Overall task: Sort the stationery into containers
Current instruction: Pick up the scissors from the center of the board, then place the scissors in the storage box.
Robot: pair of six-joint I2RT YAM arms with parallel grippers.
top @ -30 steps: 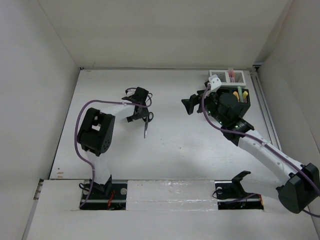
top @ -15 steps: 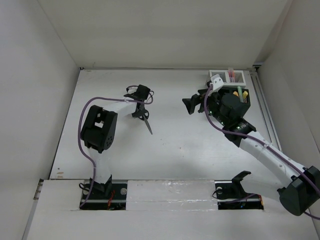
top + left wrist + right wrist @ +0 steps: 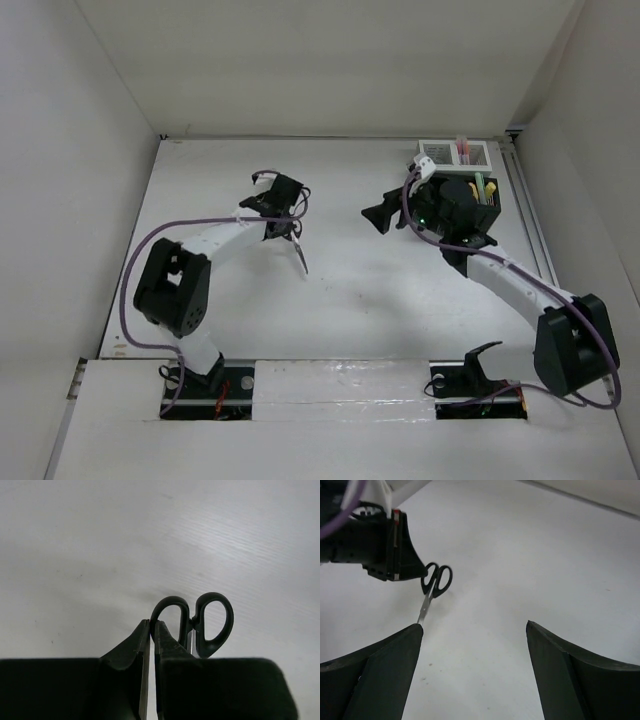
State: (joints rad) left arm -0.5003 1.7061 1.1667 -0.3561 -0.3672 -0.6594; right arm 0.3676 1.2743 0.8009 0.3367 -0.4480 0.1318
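The left gripper [image 3: 152,630] is pinched tight on one handle loop of the black-handled scissors [image 3: 298,255], which sit left of centre in the overhead view with the blades pointing toward lower centre. The right gripper [image 3: 474,627] gapes wide, holding nothing, and faces them. The black mesh organiser [image 3: 496,205] stands at upper right. A good carry likely needs a firm pinch so the scissors cannot swing, then blades lowered first into a square compartment.

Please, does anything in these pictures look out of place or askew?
Yes. The black-handled steel scissors hang askew: the left end effector pinches only the rim of one handle loop, blades slanting toward the white table. Otherwise nothing stands out.
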